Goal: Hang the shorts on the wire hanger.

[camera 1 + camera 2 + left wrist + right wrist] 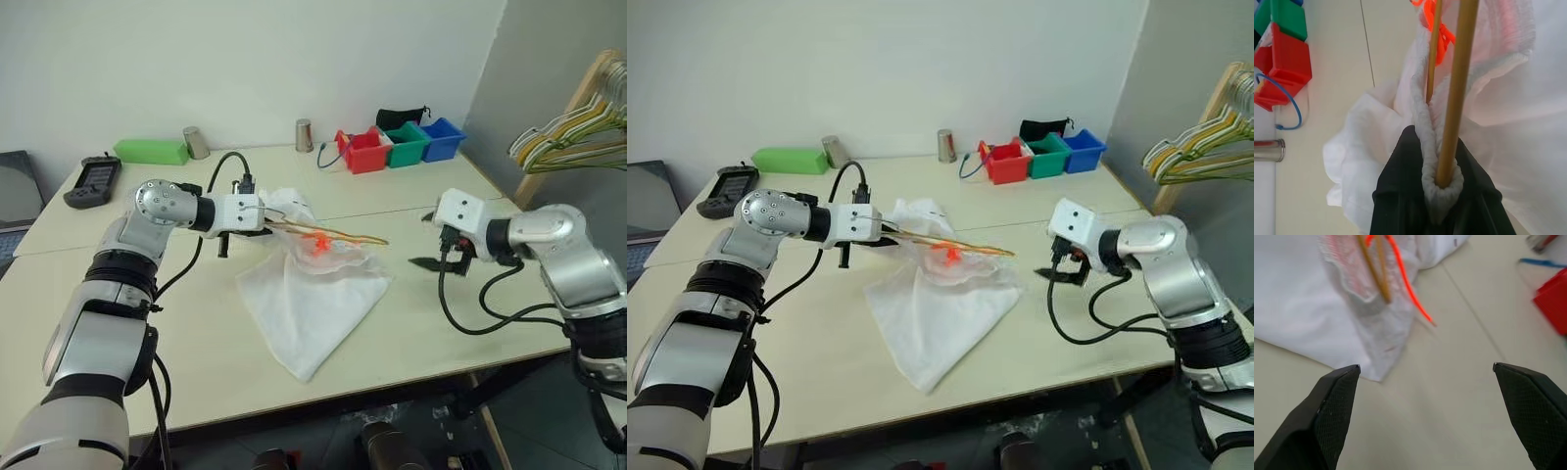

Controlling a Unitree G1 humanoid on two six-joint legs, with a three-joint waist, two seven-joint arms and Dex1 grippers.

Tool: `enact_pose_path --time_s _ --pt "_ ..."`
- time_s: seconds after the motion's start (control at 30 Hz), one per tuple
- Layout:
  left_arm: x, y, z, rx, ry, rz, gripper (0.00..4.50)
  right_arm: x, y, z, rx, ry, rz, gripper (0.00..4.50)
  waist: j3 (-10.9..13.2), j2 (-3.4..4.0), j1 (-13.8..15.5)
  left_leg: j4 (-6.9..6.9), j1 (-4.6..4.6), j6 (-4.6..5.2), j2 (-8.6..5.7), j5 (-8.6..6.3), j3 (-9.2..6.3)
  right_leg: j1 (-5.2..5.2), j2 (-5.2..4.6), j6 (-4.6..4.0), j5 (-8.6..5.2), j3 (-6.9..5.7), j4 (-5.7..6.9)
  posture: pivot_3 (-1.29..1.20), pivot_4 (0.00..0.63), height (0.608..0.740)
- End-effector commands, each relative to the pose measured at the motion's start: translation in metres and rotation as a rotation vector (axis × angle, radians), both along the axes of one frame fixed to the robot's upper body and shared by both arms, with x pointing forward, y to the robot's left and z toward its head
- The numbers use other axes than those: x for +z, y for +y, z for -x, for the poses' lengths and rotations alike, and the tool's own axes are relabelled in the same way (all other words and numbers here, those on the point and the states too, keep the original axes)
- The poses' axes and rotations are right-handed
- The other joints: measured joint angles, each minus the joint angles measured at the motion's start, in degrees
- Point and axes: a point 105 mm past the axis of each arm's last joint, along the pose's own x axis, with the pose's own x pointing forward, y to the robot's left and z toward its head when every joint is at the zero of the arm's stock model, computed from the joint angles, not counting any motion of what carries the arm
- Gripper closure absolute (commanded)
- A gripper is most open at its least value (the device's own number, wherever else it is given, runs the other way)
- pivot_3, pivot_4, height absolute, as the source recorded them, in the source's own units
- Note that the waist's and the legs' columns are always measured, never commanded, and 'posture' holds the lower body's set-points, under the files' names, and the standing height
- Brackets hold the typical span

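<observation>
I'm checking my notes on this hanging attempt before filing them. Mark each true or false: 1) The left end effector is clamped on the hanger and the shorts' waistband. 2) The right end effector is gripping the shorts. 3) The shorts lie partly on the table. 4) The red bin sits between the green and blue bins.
1) True: the left end effector is shut on the wire hanger and the waistband of the shorts.
2) False: the right end effector is open, clear of the fabric.
3) True: they rest on the table.
4) False: the green bin is between the red bin and the blue bin.
</observation>
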Motion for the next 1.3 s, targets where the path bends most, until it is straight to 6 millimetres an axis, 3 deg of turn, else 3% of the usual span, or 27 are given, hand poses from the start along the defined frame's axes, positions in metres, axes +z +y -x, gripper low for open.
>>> enact_pose_path --time_s 0.03,0.13,0.3,0.53,0.67,1.17,1.23,1.3 --pt "0.023 0.001 0.000 0.003 -0.068 0.047 4.42 -0.006 0.026 0.003 0.021 0.081 -0.120 0.01 0.0 -0.02 -0.7 0.00 0.02 0.03 -0.02 0.02 0.00 0.00 0.00 0.00 0.00 0.01 0.04 -0.11 0.000 0.740" --pt "0.024 0.001 0.001 0.008 -0.069 0.050 4.42 -0.014 0.035 -0.001 0.022 0.089 -0.124 0.01 0.0 -0.02 -0.7 0.01 0.07 0.06 -0.01 0.04 0.01 -0.01 0.00 0.00 0.00 0.02 0.17 -0.09 0.000 0.740" --pt "0.028 0.002 0.002 0.014 -0.077 0.053 4.42 -0.029 0.068 -0.024 -0.004 0.068 -0.161 0.01 -0.1 -0.17 -0.7 0.00 0.14 0.08 0.01 0.05 0.00 -0.02 0.03 -0.01 0.00 0.01 0.27 -0.08 0.000 0.740" --pt "0.033 0.004 0.002 0.025 -0.093 0.053 4.42 -0.030 0.079 -0.038 -0.034 0.056 -0.212 0.01 -0.2 -0.30 -0.2 0.00 0.07 0.08 -0.03 0.05 -0.04 -0.04 -0.03 -0.02 0.01 -0.02 0.26 -0.05 0.000 0.740" --pt "0.034 0.005 0.002 0.031 -0.096 0.054 4.42 -0.034 0.080 -0.038 -0.017 0.053 -0.202 0.72 -0.2 -0.30 0.1 0.00 0.08 0.08 -0.03 0.05 -0.05 -0.03 -0.03 -0.01 0.01 -0.03 0.27 -0.05 0.000 0.740" --pt "0.036 0.002 -0.001 0.036 -0.110 0.067 4.42 -0.032 0.073 -0.039 -0.020 0.028 -0.204 4.07 -0.2 -0.30 0.9 0.00 0.12 0.08 -0.01 0.06 -0.04 -0.04 0.00 -0.01 0.01 -0.03 0.34 -0.06 0.000 0.740" --pt "0.036 0.002 -0.001 0.036 -0.112 0.068 4.42 -0.032 0.073 -0.038 -0.015 0.027 -0.201 4.44 -0.2 -0.30 0.9 0.00 0.12 0.08 -0.01 0.06 -0.05 -0.04 0.00 -0.01 0.01 -0.03 0.34 -0.06 0.000 0.740" --pt "0.036 0.002 -0.001 0.036 -0.113 0.069 4.42 -0.032 0.073 -0.037 -0.011 0.025 -0.198 4.47 -0.2 -0.30 0.9 0.00 0.12 0.08 -0.01 0.06 -0.04 -0.04 0.00 -0.01 0.01 -0.02 0.34 -0.06 0.000 0.740"
